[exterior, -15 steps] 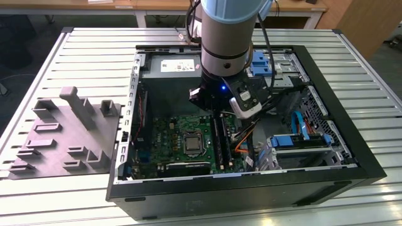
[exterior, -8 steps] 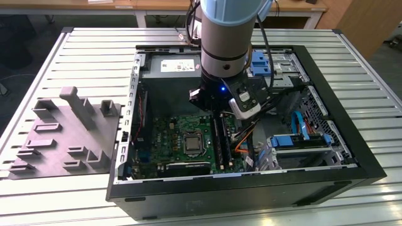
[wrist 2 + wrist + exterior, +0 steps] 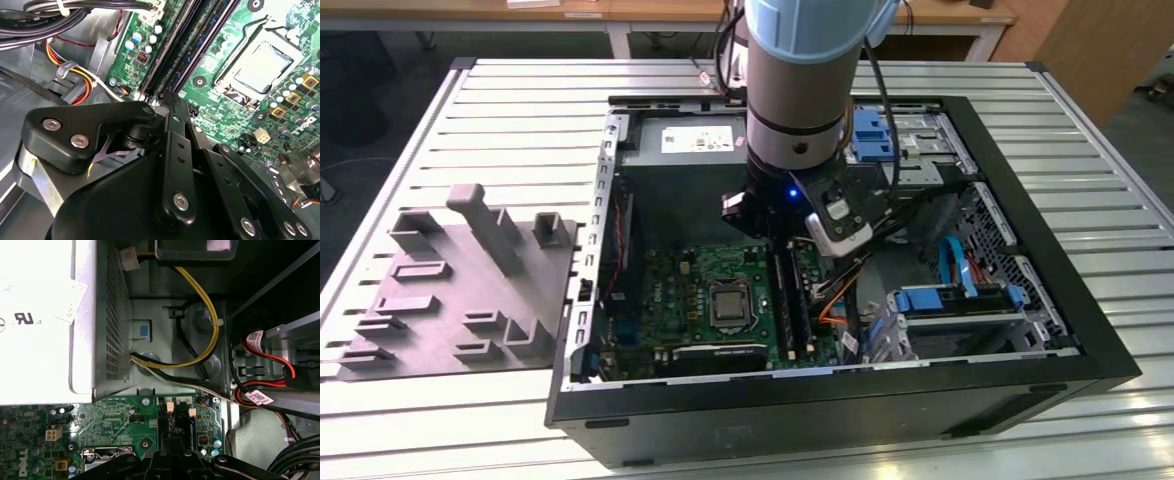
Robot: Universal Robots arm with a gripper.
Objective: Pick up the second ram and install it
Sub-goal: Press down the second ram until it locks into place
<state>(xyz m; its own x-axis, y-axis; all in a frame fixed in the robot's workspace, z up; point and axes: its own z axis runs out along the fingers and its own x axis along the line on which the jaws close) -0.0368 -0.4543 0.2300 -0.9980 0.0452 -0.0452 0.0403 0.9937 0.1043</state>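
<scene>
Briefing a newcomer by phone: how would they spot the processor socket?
In the open black computer case on the slatted metal table, find the green motherboard. The processor socket is the square silver frame near its middle; the neighbouring black slot rails are long and narrow.

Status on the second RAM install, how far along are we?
Done: the arm is down inside the open case, with the gripper right above the black slot rails on the green motherboard. In hand: nothing, the gripper is shut and empty. Left: these views don't confirm a seated second ram, so treat the install as unconfirmed.
</scene>
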